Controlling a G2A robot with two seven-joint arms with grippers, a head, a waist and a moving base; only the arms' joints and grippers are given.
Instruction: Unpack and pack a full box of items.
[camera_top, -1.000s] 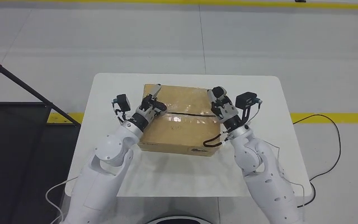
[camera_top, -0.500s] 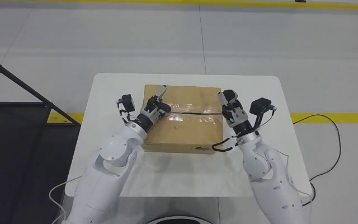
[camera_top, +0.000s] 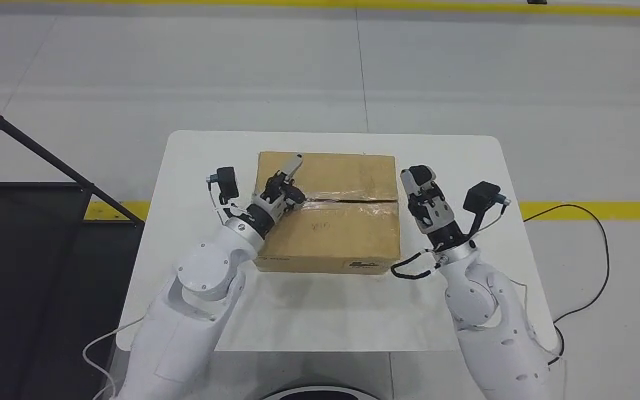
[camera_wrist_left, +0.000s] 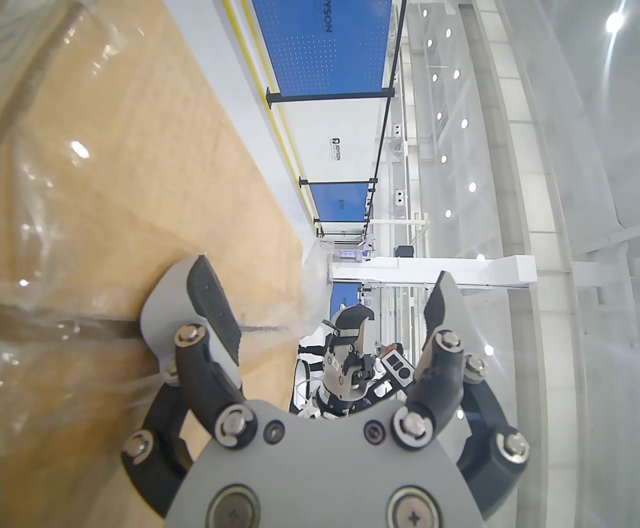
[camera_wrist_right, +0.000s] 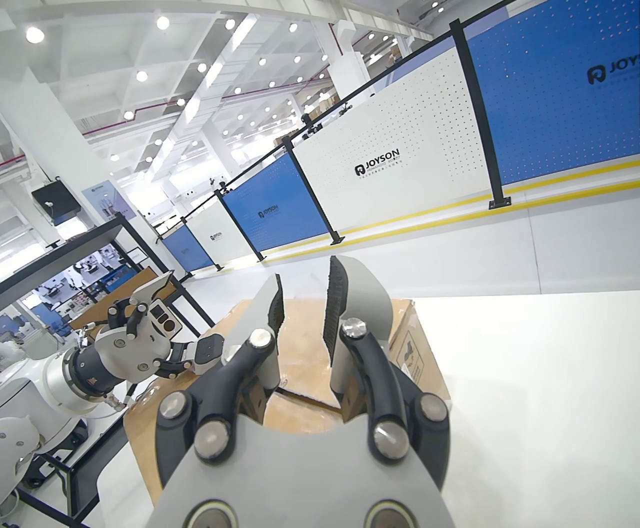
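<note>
Sitting on the far half of the bench, roughly centred left to right: cardboard box, flaps down, back edge close to the far bench edge. Top seam runs left-right under clear tape.

Left gripper is over the top of the box at the left end of the seam, open wide. In the left wrist view one finger lies on the taped cardboard and the other stands off it in the air. Left forearm comes in at an angle from the near-left bench corner.

Right gripper is just off the box's right side, level with the seam end and pointing at the far edge. In the right wrist view the fingers are apart by a narrow gap with nothing between them. Cannot tell if it touches the box wall. Right forearm runs up from the near-right corner, at an angle to the box side.

Room: a strip of bench shows on each side of the box, wider on the right. Another band lies between the box front and the near edge, where both forearms cross it.
</note>
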